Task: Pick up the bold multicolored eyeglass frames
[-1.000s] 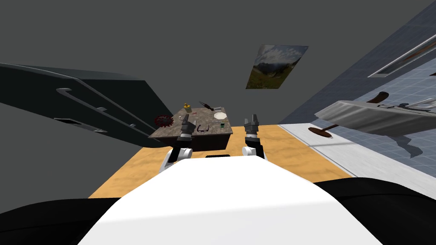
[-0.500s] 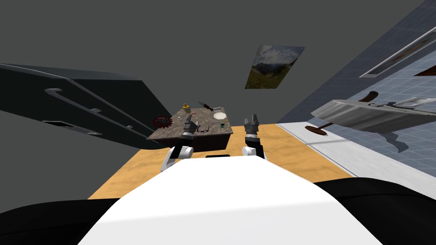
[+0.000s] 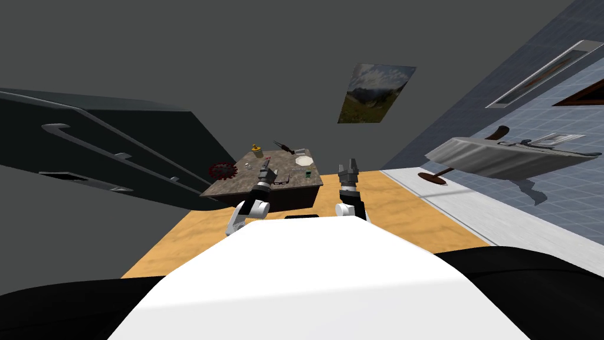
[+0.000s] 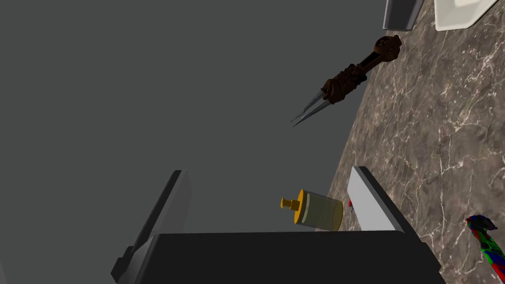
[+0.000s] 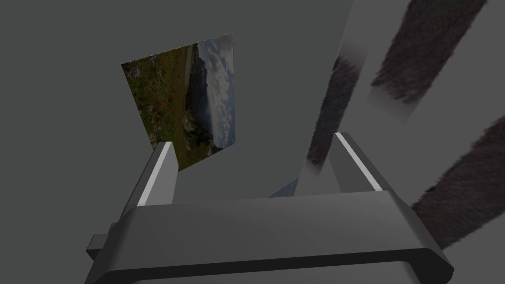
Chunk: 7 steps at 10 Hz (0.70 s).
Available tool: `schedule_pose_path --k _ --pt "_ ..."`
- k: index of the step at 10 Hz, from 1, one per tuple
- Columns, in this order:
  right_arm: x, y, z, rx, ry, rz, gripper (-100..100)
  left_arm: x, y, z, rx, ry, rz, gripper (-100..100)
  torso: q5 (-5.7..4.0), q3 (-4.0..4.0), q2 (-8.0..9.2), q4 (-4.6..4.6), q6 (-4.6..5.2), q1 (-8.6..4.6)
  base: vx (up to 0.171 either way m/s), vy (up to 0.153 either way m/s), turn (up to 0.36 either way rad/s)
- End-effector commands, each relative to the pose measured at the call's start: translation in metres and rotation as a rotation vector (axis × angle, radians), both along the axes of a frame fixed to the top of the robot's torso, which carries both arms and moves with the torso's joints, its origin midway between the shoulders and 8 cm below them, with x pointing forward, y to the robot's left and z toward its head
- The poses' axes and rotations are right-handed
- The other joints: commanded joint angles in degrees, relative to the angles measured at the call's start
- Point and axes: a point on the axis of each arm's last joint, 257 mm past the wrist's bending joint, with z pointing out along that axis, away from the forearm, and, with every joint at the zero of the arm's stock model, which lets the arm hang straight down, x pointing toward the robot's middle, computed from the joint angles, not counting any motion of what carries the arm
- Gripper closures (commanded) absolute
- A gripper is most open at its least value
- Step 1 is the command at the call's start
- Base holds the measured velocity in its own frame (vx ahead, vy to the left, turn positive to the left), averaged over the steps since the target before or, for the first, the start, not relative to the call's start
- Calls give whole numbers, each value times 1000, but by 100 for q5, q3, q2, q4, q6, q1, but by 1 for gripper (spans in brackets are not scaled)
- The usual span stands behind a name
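Note:
A stretch of red, green and blue eyeglass frame point(image 4: 486, 241) lies on the brown marbled table top point(image 4: 444, 123), just outside one finger of my left gripper point(image 4: 269, 197). That gripper is open, with nothing between its fingers. In the head view the left gripper point(image 3: 266, 173) hangs over the table point(image 3: 236, 182). A pair of glasses point(image 3: 281, 180) that reads dark lies just to its right. My right gripper point(image 3: 352, 164) is held up off the table's right side. It is open point(image 5: 251, 148) and holds nothing.
On the table are a jar with a yellow lid point(image 4: 315, 212), a brown pronged tool point(image 4: 345, 81), a white plate point(image 3: 304, 160), a small green thing point(image 3: 308, 173) and a red toothed disc point(image 3: 222, 170). A dark cabinet point(image 3: 118, 153) stands left, a grey counter point(image 3: 501, 156) right.
My left gripper has reached a little further over the table and turned toward the glasses. The head view has swung slightly. The right arm has stayed put.

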Motion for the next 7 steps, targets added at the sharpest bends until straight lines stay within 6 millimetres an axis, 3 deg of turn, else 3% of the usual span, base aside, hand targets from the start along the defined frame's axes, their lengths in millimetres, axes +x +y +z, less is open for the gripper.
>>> schedule_pose_path --k 1,7 --pt "0 0 0 0 0 0 0 5 -1 -12 -7 48 -1 -100 0 0 0 0 0 0 6 27 -32" --pt "0 0 0 0 0 0 0 17 -16 -38 -50 181 -24 -100 -1 1 3 0 -2 -4 6 27 -43"
